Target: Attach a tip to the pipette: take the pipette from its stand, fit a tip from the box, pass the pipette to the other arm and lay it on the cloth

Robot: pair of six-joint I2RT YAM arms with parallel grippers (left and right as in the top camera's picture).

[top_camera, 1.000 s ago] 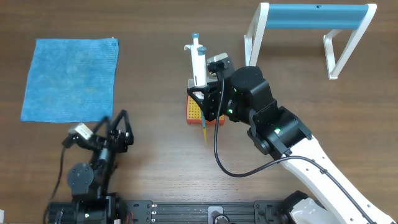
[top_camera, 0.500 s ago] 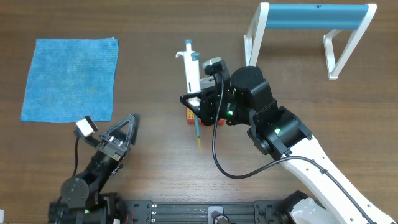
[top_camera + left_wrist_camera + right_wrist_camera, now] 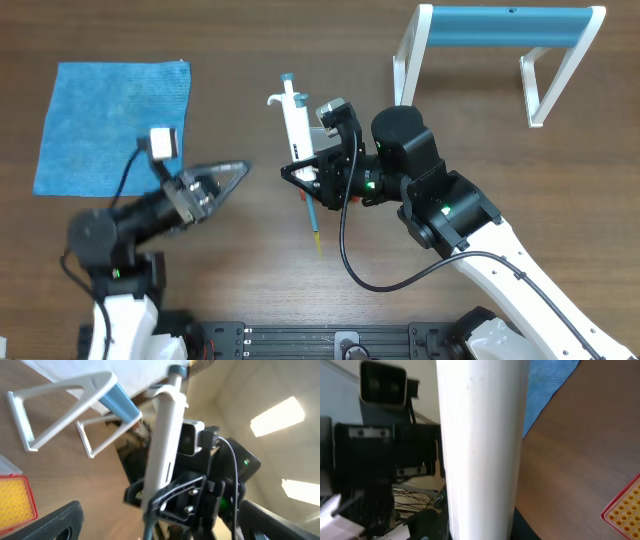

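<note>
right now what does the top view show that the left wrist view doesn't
Top view, not left wrist: the flat blue woven cloth and the thin yellow tip fitted on the white plastic pipette. Left wrist, not top: bright ceiling light panels and the yellow grid of the red-rimmed tip box. Both: that pipette with its blue cap, the right pincer shut around it, and the white stand with a blue bar.

1. You had the white, blue-capped pipette (image 3: 297,128) clamped in the right claw (image 3: 303,173), tilted, its yellow tip (image 3: 317,240) fitted.
2. Your blue cloth (image 3: 112,125) lay flat, well left of it.
3. Your red, yellow-topped tip box (image 3: 15,502) sat beneath the claw.
</note>
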